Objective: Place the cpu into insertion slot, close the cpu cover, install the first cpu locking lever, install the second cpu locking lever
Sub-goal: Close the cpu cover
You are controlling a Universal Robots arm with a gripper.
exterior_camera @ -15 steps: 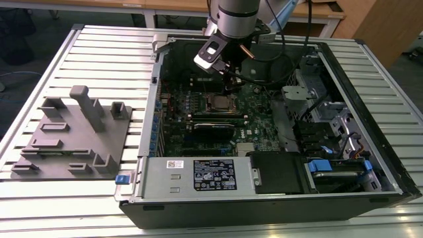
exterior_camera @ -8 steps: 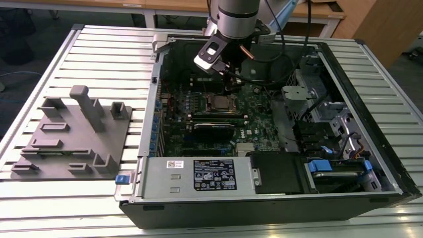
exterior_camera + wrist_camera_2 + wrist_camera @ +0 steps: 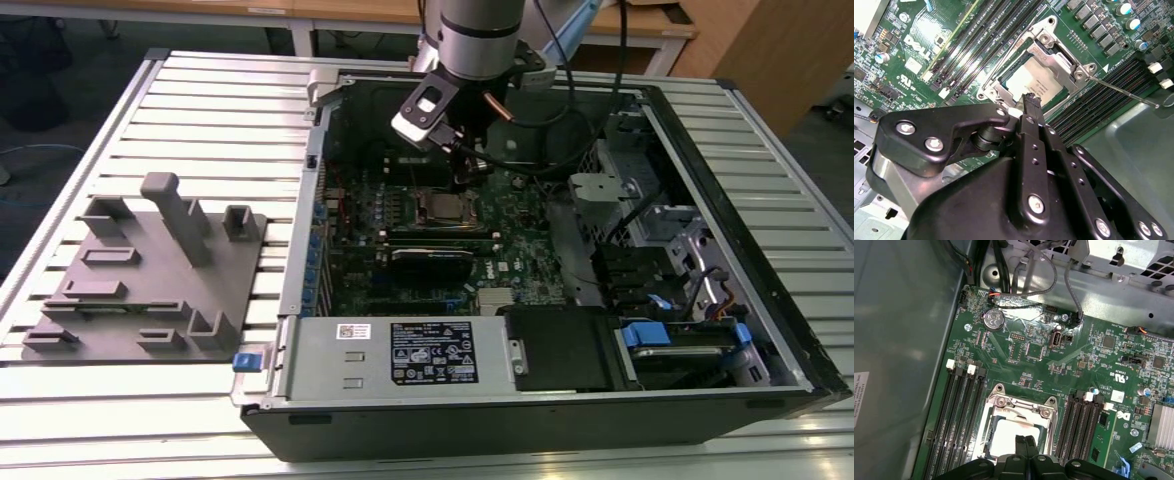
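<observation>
Green circuit board [image 3: 1089, 360] with black memory slots [image 3: 956, 420]; dull silver-grey cpu [image 3: 1036, 85] framed by the bright silver cpu cover [image 3: 1059, 60]. Matte black pincer [image 3: 1031, 102]. Pale grey slatted bench [image 3: 200, 110]; plain grey fixture block [image 3: 147, 290]; grey box [image 3: 387, 355] bearing a black-and-white label.
</observation>
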